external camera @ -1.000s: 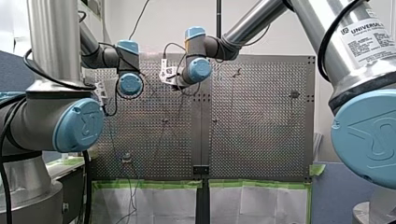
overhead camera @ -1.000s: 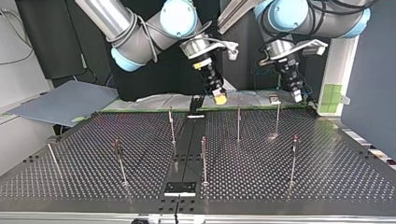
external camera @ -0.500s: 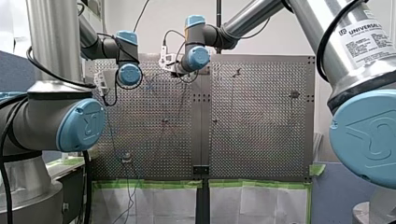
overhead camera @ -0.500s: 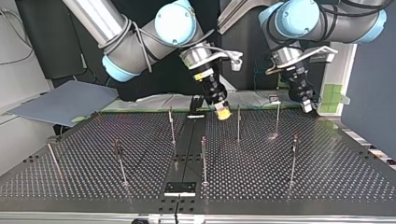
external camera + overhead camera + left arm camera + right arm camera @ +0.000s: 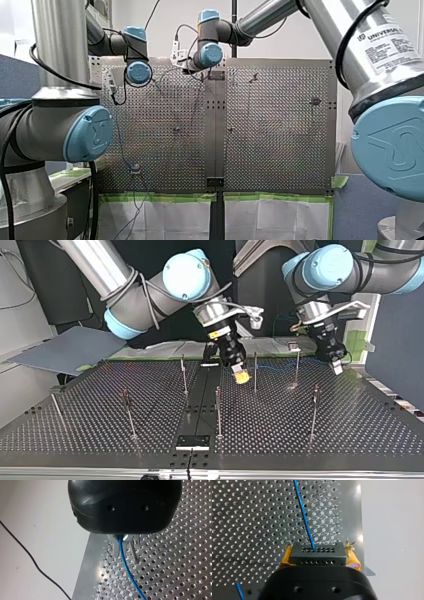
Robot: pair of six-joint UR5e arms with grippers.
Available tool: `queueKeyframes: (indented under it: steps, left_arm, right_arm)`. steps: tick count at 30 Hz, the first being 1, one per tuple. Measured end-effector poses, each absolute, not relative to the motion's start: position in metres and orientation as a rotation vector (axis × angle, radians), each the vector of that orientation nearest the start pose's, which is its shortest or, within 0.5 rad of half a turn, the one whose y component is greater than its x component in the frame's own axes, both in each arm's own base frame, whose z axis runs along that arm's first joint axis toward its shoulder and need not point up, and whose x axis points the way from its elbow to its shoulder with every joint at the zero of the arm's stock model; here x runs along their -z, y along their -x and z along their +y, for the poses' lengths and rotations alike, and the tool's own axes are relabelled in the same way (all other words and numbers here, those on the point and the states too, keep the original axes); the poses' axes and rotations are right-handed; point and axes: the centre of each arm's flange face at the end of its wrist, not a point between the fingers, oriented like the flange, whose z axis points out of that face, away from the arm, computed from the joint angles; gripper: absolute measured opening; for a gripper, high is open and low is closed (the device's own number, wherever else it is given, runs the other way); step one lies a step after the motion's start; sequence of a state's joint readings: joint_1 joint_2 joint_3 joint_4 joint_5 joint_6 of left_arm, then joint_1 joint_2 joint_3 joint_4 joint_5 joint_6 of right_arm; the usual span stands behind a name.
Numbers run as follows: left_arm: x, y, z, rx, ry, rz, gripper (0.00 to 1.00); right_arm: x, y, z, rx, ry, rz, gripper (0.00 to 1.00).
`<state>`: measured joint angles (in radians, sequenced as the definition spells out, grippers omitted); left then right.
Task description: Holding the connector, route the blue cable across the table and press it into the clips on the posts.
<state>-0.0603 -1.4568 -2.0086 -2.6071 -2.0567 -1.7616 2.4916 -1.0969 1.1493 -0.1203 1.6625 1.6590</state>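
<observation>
In the right wrist view my right gripper (image 5: 318, 559) is shut on a black connector (image 5: 316, 550), held between its yellow pads (image 5: 285, 558). The blue cable (image 5: 303, 516) leaves the connector and runs out over the perforated plate. My left gripper (image 5: 122, 540) is shut on the same blue cable (image 5: 127, 566) with its metal fingers. In the top view my right gripper (image 5: 242, 376) hangs beside a middle post (image 5: 255, 371). My left gripper (image 5: 337, 367) is further to the view's right, past another post (image 5: 297, 365), and the cable (image 5: 277, 365) stretches thinly between the two grippers.
Several thin posts stand on the perforated table (image 5: 350, 430), among them one (image 5: 218, 407) at the middle and one (image 5: 314, 412) at the top view's right. A dark rail (image 5: 197, 405) runs down the table's centre. A thin black wire (image 5: 32, 562) lies beside the plate.
Both arms have come forward over the table toward the top view's camera and lower. The blue cable now shows stretched between the grippers.
</observation>
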Motion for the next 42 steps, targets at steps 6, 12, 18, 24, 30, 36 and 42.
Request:
queueKeyframes:
  steps: [6, 12, 18, 24, 30, 36, 42]
  left_arm:
    - [-0.383, -0.433, -0.106, -0.117, 0.492, 1.29, 0.0]
    - [-0.38, -0.447, -0.103, -0.089, 0.468, 1.297, 0.0]
    - [-0.373, -0.464, -0.101, -0.078, 0.454, 1.308, 0.0]
    - [-0.379, -0.474, -0.092, -0.079, 0.465, 1.282, 0.0]
    - [-0.381, -0.485, -0.086, -0.073, 0.451, 1.279, 0.0]
    - [-0.37, -0.494, -0.082, -0.067, 0.432, 1.302, 0.0]
    - [-0.368, -0.499, -0.078, -0.061, 0.421, 1.294, 0.0]
  right_arm:
    - [-0.446, -0.63, -0.324, 2.611, 2.274, 1.024, 0.0]
    - [-0.466, -0.632, -0.33, 2.663, 2.229, 1.019, 0.0]
    - [-0.483, -0.637, -0.339, 2.717, 2.184, 1.015, 0.0]
    - [-0.486, -0.646, -0.349, 2.745, 2.16, 1.012, 0.0]
    - [-0.497, -0.653, -0.354, 2.787, 2.12, 1.001, 0.0]
    - [-0.515, -0.654, -0.358, 2.838, 2.069, 0.998, 0.0]
    - [-0.509, -0.657, -0.361, 2.819, 2.086, 1.018, 0.0]
